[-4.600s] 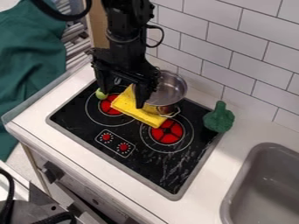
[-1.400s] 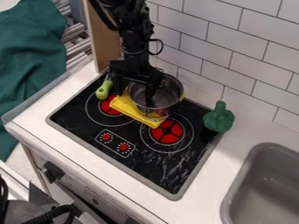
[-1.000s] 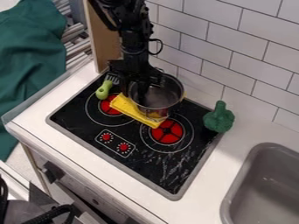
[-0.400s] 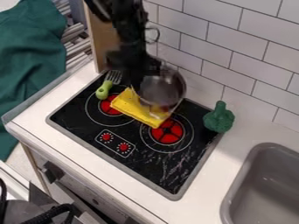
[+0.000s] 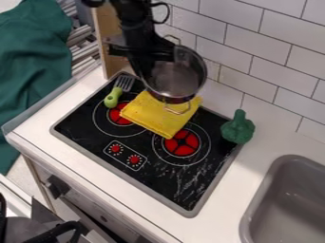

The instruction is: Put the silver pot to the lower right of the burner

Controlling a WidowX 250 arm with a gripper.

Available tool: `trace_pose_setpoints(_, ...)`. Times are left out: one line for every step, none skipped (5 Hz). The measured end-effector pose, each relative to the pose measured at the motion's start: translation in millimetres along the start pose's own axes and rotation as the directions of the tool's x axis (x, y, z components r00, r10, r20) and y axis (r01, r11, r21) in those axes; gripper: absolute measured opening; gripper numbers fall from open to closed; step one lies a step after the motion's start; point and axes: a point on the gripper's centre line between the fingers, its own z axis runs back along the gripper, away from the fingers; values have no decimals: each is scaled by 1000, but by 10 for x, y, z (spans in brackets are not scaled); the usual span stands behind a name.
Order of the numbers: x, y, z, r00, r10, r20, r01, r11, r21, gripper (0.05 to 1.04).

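Observation:
The black gripper (image 5: 147, 71) is at the upper middle of the camera view, shut on the left rim of the silver pot (image 5: 177, 78). The pot hangs tilted above the back of the stove, over the far end of a folded yellow cloth (image 5: 158, 116). Its wire handle dangles over the cloth. Two red burners lie on the black stovetop: the right burner (image 5: 181, 143) is in front of the cloth, and the left burner (image 5: 119, 114) is partly covered by it.
A green-handled fork (image 5: 113, 97) lies at the stove's back left. Green toy broccoli (image 5: 238, 128) stands at the right edge. A grey sink (image 5: 289, 199) is at lower right, and a tiled wall (image 5: 273, 57) rises behind.
The gripper was lowered at the pot's rim; it has since moved with the pot, which has lifted off the cloth and tilted. More of the yellow cloth is uncovered.

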Motion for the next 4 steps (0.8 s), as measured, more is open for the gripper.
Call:
trace_pose_setpoints(-293, -36, 136, 999, -6, -35, 6, 1000, 17, 55)
trace_pose_setpoints(-631, 93, 194, 995, 9, -101, -2, 998, 67, 55)
trace_pose_setpoints(-939, 255, 163, 985, 13, -169, 1, 997, 79, 55)
trace_pose_setpoints(-1147, 214, 2, 974, -32, -224, 42, 998, 40, 55)
